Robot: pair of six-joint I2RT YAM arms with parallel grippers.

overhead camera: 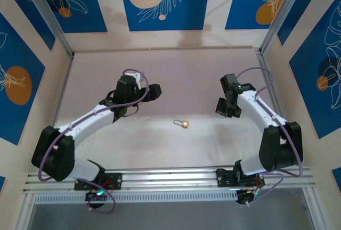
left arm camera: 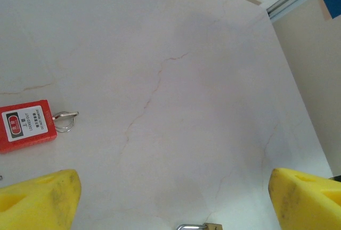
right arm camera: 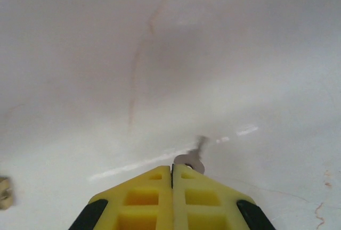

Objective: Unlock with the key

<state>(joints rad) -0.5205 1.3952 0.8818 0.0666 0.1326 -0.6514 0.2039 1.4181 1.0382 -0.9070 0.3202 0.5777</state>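
Right gripper (right arm camera: 171, 167), yellow fingers pressed together, pinches the key (right arm camera: 193, 158); its blade (blurred) projects from the fingertips toward 1 o'clock, above the pale table (right arm camera: 160, 54). Left gripper (left arm camera: 170, 198) gapes wide, empty.

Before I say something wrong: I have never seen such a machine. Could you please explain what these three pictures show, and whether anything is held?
These are two robot arms bolted at the near edge of a table. One picture looks down from above and behind them. The other two come from small cameras on the wrists, so the yellow shapes there are each gripper's own fingers. The left gripper is open and holds nothing; a red padlock lies on the table in front of it. A small brass padlock lies between the arms. The right gripper is shut on the key, whose tip sticks out past the fingers.
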